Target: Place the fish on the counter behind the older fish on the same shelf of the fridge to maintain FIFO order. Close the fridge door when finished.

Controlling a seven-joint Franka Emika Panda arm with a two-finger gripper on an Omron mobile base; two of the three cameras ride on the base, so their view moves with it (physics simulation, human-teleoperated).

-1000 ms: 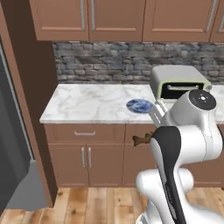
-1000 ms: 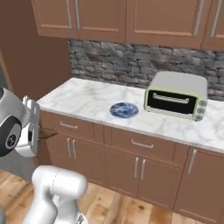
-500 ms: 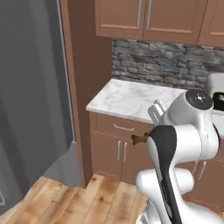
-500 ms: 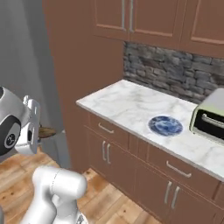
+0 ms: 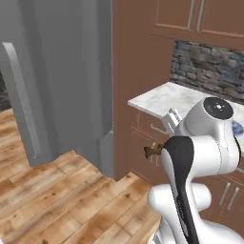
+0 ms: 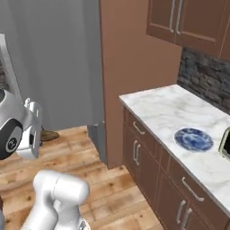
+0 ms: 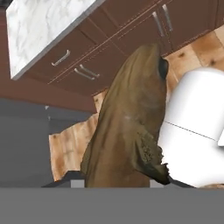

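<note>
My fingers are clenched on the fish, the dark brown body running up the middle of the hand view from between the tips, its far end over the wooden floor and the brown cabinet fronts. In the left base view the fish pokes out as a small brown shape just left of my dark forearm, held in the air in front of the cabinet drawers and off the bench. In the right base view its end shows beside my white wrist, above the floor. The fridge door stands as a tall grey panel at left, its long pale bar handle upright near the edge. A brown wood panel rises between the grey fridge and the white marble bench, where a blue plate lies flat.
</note>
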